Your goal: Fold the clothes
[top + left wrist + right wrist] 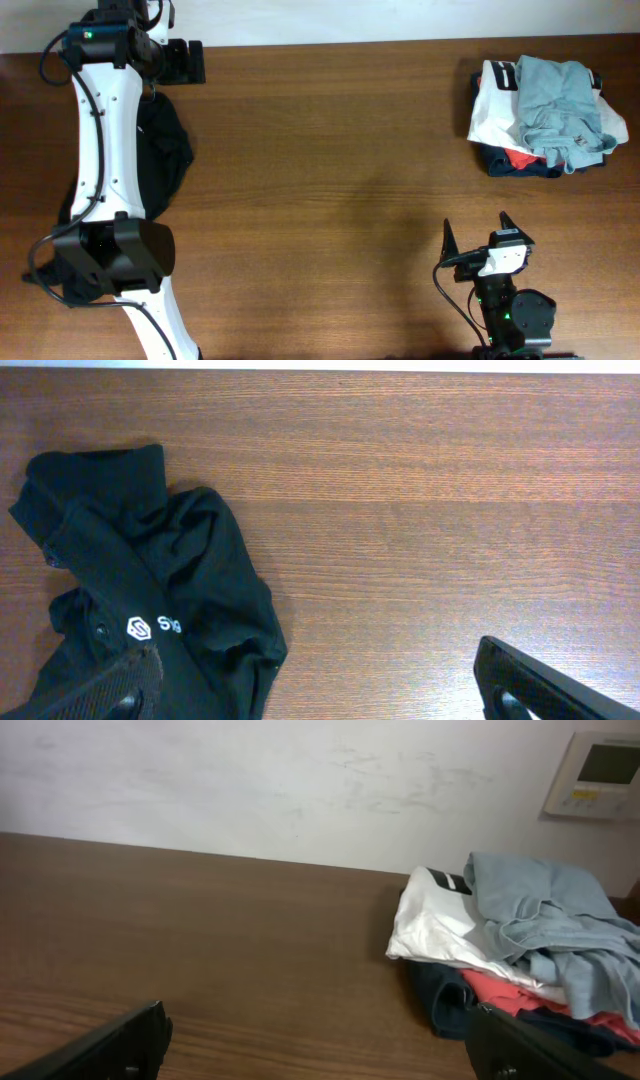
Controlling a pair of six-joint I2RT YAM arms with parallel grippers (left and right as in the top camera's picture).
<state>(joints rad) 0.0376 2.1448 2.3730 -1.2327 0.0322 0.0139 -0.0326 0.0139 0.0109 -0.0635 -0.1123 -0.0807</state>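
The left gripper [330, 695] is spread wide and empty. The crumpled black top [190, 560] lies under and beyond its finger [110, 685] at lower left, its long axis running away from that finger, white logo [138, 627] up and lower edge cut off. The right gripper [320, 1055] is also released and bare. Well ahead of its right-hand finger [540, 1050], the grey-teal shirt [545, 920] lies bunched atop a white shirt [440, 930] and red and navy garments [500, 992], its direction unclear

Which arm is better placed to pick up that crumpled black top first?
Left. The open left fingers hang right at the black top; the right fingers sit far across the table, nearer the grey-teal shirt.
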